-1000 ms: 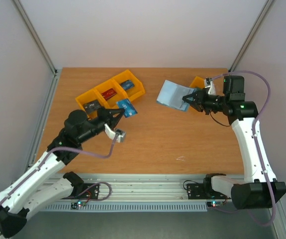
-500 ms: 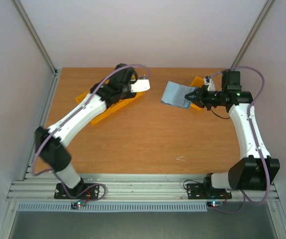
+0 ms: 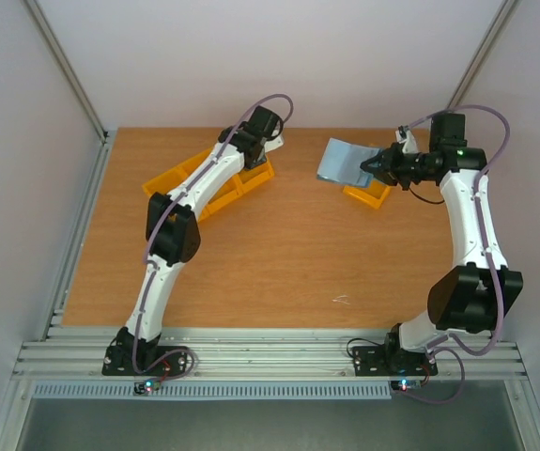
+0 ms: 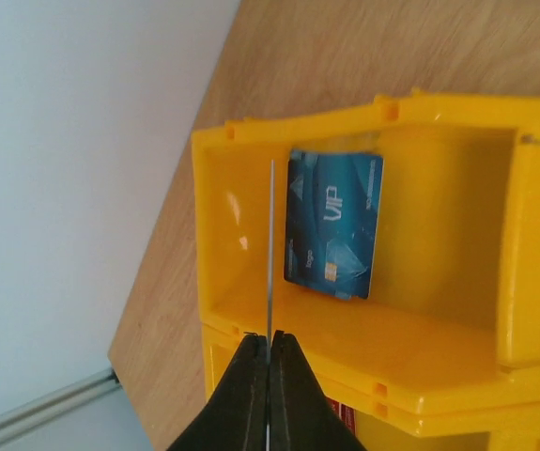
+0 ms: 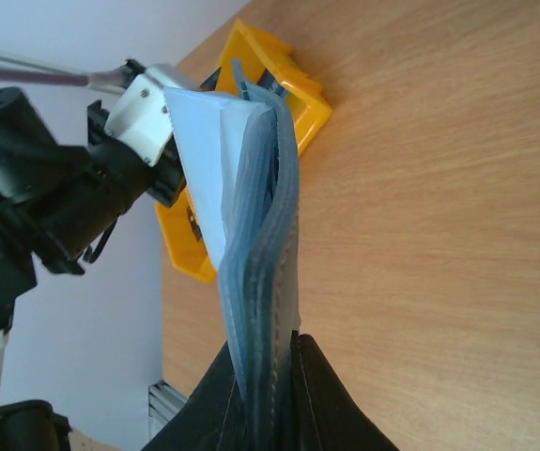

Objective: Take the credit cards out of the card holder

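Note:
My left gripper [image 3: 270,143] reaches over the far orange bins [image 3: 177,176]. In the left wrist view it [image 4: 270,336] is shut on a thin card [image 4: 270,246] seen edge-on, held above the end compartment [image 4: 439,310]. A blue card [image 4: 333,224] lies flat in that compartment. A sliver of a red card [image 4: 341,410] shows in the compartment beside it. My right gripper [image 3: 375,167] is shut on the blue-teal card holder [image 3: 347,158] and holds it off the table. In the right wrist view the holder [image 5: 262,235] stands edge-on between the jaws [image 5: 271,343], its pockets slightly spread.
A small orange bin [image 3: 367,194] sits on the table below the held card holder. The row of orange bins lies at the back left, partly under my left arm. White walls and metal posts border the table at the back and sides.
My left arm has swung from mid-table out to the far bins, carrying the card. My right gripper has moved the card holder back and a little right.

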Controlling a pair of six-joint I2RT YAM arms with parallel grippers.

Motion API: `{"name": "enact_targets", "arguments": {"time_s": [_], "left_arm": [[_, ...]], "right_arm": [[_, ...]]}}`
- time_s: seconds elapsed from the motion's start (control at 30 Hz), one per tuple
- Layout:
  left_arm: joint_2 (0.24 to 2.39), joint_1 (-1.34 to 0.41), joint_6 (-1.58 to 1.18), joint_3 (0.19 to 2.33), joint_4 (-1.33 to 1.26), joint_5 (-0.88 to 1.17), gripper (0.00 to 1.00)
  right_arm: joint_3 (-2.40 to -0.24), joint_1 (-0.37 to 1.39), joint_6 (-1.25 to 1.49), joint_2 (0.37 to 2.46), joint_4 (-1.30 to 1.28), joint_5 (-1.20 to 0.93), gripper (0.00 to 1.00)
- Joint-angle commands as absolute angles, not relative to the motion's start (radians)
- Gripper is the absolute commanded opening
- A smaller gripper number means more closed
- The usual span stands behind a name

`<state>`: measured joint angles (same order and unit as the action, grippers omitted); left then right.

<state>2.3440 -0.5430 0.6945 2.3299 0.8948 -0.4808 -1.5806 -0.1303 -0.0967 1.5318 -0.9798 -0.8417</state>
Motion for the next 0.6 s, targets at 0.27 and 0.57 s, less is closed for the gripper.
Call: {"name": "enact_targets", "arguments": {"time_s": [0.27,0.57], "left_arm": [[2.513,-0.505,0.721,2.457,0.84,-0.571,0.0],[2.563,-0.484,0.745,2.462,0.781,-0.564,0.0]], "right_arm": [[-1.649,-0.139,-0.156,1.578,-1.053,-0.844,0.01],[-1.666,-0.139,-0.159,1.596,-1.065,-0.851,0.01]]}}
